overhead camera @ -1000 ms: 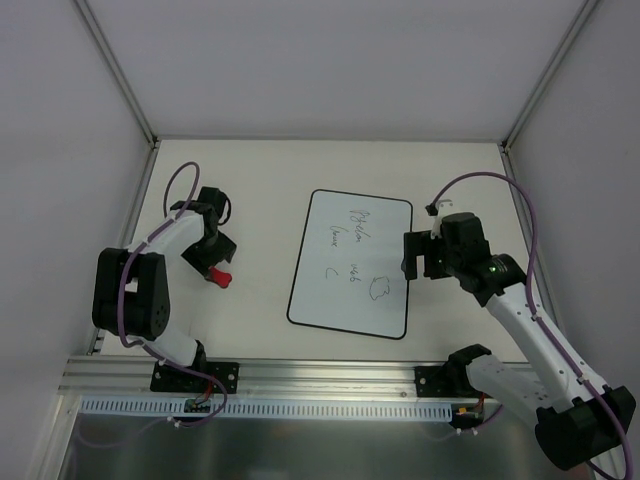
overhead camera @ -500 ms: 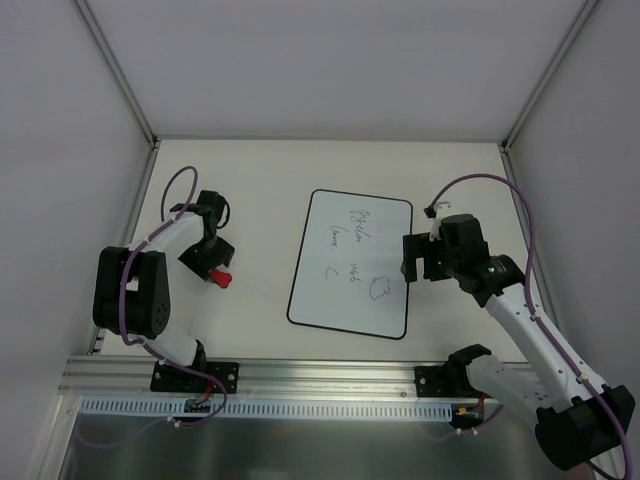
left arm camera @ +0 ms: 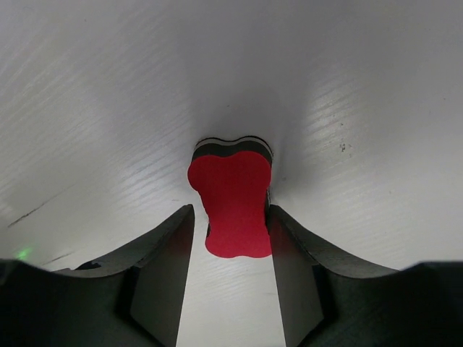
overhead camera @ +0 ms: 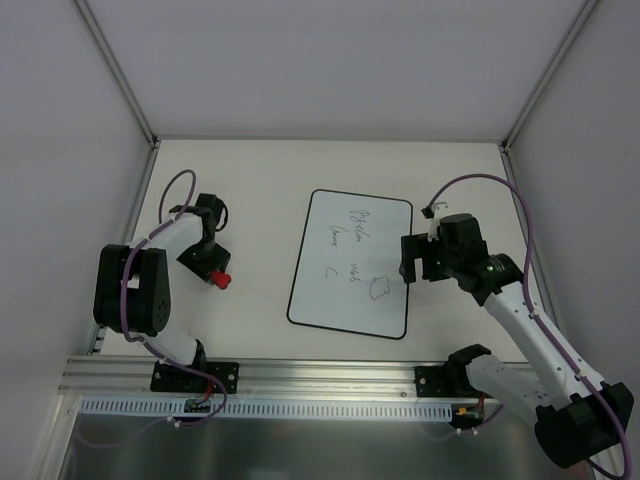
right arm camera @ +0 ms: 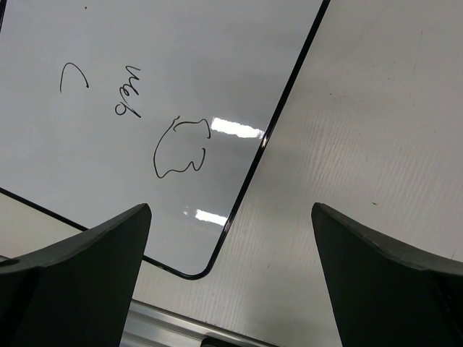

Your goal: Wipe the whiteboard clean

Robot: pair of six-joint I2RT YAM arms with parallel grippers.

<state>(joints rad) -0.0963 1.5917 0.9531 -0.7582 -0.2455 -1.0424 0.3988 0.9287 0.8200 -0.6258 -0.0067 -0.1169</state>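
Plainly, the eraser (left arm camera: 235, 202) is not secured. In the left wrist view it sits between the left jaws, which stand open around it. One finger (left arm camera: 289, 267) is against its edge, and a sliver of counter (left arm camera: 362, 108) shows on the other side.

- **Risk, pinch:** closing from this offset would likely shove the eraser sideways on the smooth counter before it clamps. A grip on the narrow waist of the bone shape could let it pivot or squirt out.
- **Risk, facing:** the dark felt layer shows only at the far end of the eraser. Carried over with the red face down, it would smear nothing off.
- **Risk, board:** the whiteboard (overhead camera: 350, 265) lies flat mid-frame in the overhead view, well apart from the eraser at left of centre. Nothing pins it. The right jaws hang spread wide and empty above its right-hand edge, near the lower right corner, and they do not touch it. A wipe with the board loose would probably drag it along the counter rather than lift the ink.
- **Ink:** scribbles (right arm camera: 181, 148) run down the board, several words plus an open loop low on the right, all unwiped.

The counter is pale, matte and faintly grained, with a few dark specks. The board is glossy and throws back the ceiling lights. Plain white walls (overhead camera: 330, 60) close three sides, with grey metal posts (overhead camera: 115, 70) at the corners and a metal rail (overhead camera: 300, 375) across the lower frame.
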